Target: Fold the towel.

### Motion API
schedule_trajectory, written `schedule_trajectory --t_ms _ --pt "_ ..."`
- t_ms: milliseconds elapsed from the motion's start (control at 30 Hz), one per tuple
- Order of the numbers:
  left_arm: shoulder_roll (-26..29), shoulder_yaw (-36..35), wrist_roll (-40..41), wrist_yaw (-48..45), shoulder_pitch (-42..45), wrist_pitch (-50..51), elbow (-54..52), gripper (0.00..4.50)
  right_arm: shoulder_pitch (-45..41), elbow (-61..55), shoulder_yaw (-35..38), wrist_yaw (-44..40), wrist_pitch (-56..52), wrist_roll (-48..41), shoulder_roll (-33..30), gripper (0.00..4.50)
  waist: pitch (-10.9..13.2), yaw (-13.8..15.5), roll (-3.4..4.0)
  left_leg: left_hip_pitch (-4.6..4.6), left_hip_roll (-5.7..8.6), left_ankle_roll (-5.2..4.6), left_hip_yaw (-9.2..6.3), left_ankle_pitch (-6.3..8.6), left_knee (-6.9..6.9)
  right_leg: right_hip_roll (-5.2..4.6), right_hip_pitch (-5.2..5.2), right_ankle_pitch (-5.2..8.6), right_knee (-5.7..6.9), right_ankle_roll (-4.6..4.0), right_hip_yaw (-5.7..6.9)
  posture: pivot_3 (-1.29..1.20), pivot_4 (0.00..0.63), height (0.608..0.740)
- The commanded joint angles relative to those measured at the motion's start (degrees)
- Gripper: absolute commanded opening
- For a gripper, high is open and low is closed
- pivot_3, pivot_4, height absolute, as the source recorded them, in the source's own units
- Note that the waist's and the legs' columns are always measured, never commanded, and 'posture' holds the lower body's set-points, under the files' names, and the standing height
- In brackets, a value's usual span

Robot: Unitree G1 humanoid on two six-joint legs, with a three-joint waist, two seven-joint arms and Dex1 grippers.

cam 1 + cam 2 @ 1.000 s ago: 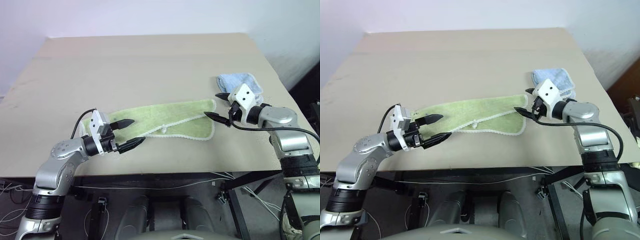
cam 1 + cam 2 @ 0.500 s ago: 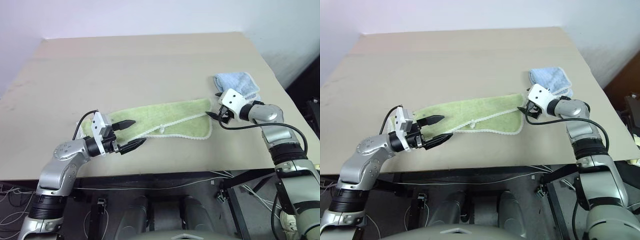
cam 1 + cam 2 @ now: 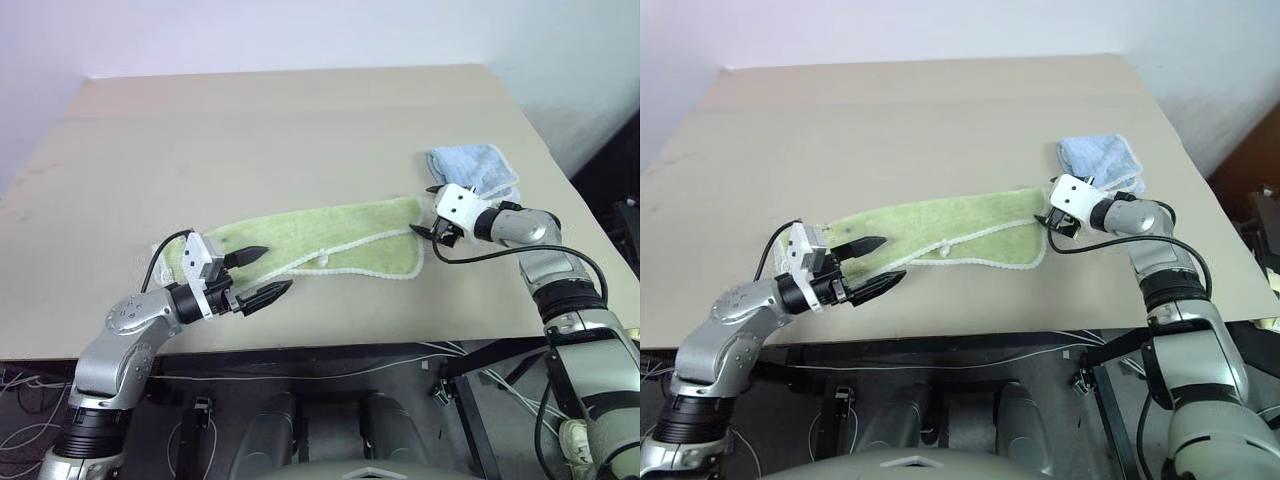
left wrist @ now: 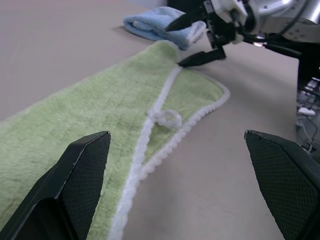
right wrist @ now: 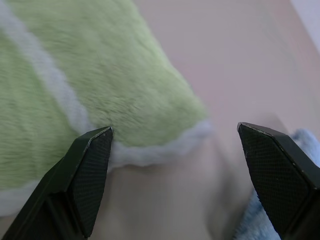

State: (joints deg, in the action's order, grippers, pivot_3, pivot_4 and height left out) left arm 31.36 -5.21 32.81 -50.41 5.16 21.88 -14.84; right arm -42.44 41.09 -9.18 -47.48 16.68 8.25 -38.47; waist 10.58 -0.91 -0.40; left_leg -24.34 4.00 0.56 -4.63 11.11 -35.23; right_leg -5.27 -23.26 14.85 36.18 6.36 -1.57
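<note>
R gripper (image 3: 430, 210) has dropped closer to towel's (image 3: 330, 240) far-right corner, jaws apart, nothing held. L gripper (image 3: 262, 273) jaws apart over towel's left end. Towel: long yellow-green terry, white stitched edge, small loop tag (image 4: 167, 118), flat on beige table (image 3: 300, 130). Blue folded cloth (image 3: 475, 168) just beyond towel's right end.

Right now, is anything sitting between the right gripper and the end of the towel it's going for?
Nothing visible. The right gripper is open at the towel's right end, with bare table around that corner. The blue cloth lies just beyond the gripper, apart from the towel and off the approach. The left gripper is open over the other end.
</note>
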Motion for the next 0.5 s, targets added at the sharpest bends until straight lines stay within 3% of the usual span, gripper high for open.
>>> schedule_trajectory --t_ms 33,233,500 --pt "0.53 -1.31 0.89 -0.02 0.13 -0.31 -2.28 4.5 0.97 -5.14 1.7 -3.13 -1.03 -2.73 -1.34 4.21 0.0 0.04 0.0 0.0 0.0 0.0 0.0 0.0 0.0 0.0 0.01 0.0 0.0 0.0 0.0 0.0 0.15 0.74" --pt "0.8 -0.79 0.52 -0.17 0.22 -0.21 -2.15 4.5 2.27 -6.39 2.26 -3.47 -3.11 -3.18 -1.55 4.21 0.0 0.07 0.0 0.02 0.01 0.0 0.0 0.0 -0.01 -0.01 0.03 0.0 -0.01 0.0 0.0 0.0 0.15 0.74" --pt "0.89 -0.08 -0.31 -0.99 0.31 -1.04 -1.38 4.5 -3.2 4.97 0.73 7.49 -0.43 2.94 0.21 4.21 0.0 -0.11 0.0 0.05 0.01 0.03 0.02 -0.02 -0.01 -0.01 0.03 0.01 0.0 -0.03 -0.02 0.0 0.15 0.74"
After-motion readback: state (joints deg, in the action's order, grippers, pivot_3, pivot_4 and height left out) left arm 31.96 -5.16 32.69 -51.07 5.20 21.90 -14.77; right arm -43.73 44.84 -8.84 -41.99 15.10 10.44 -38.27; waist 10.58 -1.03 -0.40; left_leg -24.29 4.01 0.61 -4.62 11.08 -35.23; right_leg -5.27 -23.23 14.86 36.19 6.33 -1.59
